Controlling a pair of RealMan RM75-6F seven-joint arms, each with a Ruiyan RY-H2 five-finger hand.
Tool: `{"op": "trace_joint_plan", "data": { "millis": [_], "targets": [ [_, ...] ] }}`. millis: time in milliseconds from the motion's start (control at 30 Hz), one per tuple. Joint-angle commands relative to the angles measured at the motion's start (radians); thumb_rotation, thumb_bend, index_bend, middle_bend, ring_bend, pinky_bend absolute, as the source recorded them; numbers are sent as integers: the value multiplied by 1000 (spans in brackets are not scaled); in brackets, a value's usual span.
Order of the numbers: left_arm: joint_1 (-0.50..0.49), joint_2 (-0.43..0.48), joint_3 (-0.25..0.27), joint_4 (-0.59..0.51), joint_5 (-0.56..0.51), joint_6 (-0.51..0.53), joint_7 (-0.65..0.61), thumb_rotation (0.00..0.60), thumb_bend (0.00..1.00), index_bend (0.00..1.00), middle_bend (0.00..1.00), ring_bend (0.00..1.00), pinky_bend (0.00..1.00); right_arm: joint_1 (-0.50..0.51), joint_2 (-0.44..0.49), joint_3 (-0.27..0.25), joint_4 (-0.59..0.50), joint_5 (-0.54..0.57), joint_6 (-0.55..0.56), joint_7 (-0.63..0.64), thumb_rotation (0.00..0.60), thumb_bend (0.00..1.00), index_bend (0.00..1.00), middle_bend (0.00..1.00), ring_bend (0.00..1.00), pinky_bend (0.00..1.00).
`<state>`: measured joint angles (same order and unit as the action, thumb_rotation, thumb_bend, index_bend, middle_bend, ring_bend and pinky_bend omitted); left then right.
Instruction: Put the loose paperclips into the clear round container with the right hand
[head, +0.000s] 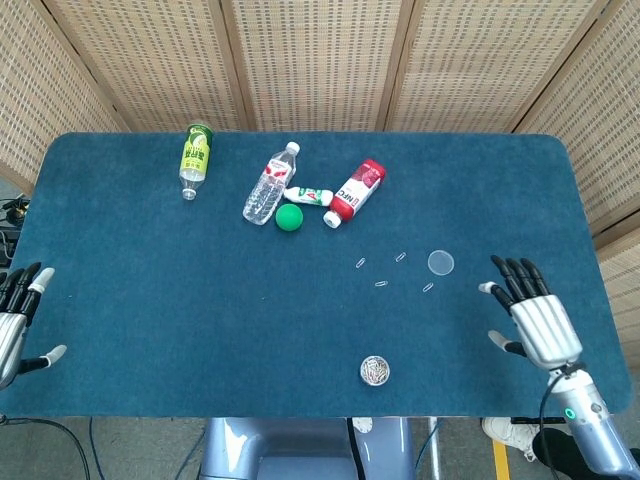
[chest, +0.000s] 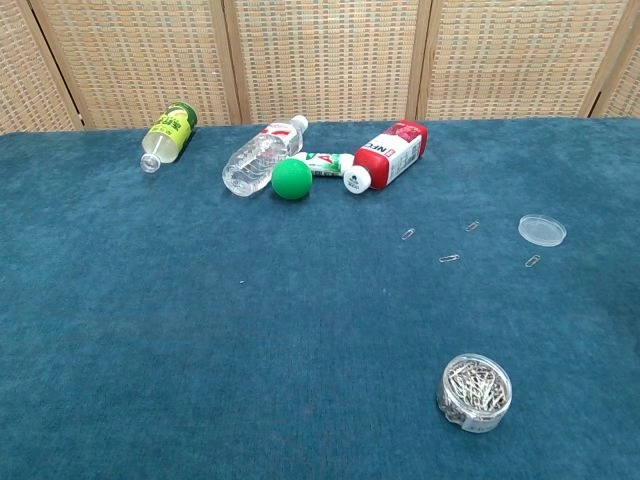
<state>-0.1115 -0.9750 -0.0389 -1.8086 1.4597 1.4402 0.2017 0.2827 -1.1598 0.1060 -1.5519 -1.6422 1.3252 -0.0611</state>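
four loose paperclips (head: 381, 284) lie flat at centre right of the desk (head: 150, 300), long axes pointing differently. the clear round container (head: 374, 371) stands upright lower centre, mouth up. right hand (head: 533, 318), lower right, fingers spread, empty; left hand (head: 12, 325), lower left, likewise.

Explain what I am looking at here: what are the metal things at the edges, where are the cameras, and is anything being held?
Those are a robot's two mechanical hands: left hand and right hand, both empty, fingers spread. One camera looks down from the robot's head; the other looks forward from its chest and shows no hands. On the blue table lie four loose paperclips, a clear round container already holding clips, its lid, three bottles, a tube and a green ball.
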Motion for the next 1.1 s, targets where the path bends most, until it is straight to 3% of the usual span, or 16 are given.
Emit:
{"op": "trace_joint_plan", "data": {
  "millis": [33,300,533,1100],
  "targets": [
    [-6,-11,-3,-1,-17,-12,23,600,0,0,0,0,0,143,-12,34,32,-17,-165,100,600,236,332,0,0,0],
    [-17,-26,-13,4,-56,-32,51,600,0,0,0,0,0,300,-107,69,156,27,-345,168,600,303,382,0,0,0],
    [-25,-29,-16,8,-72,-48,53,600,0,0,0,0,0,381,-201,46,294,47,-452,142,600,319,384,0,0,0],
    [-25,-27,-12,4,-69,-44,48,600,0,0,0,0,0,422,-348,-14,501,80,-506,18,600,355,422,0,0,0]
  ]
}}
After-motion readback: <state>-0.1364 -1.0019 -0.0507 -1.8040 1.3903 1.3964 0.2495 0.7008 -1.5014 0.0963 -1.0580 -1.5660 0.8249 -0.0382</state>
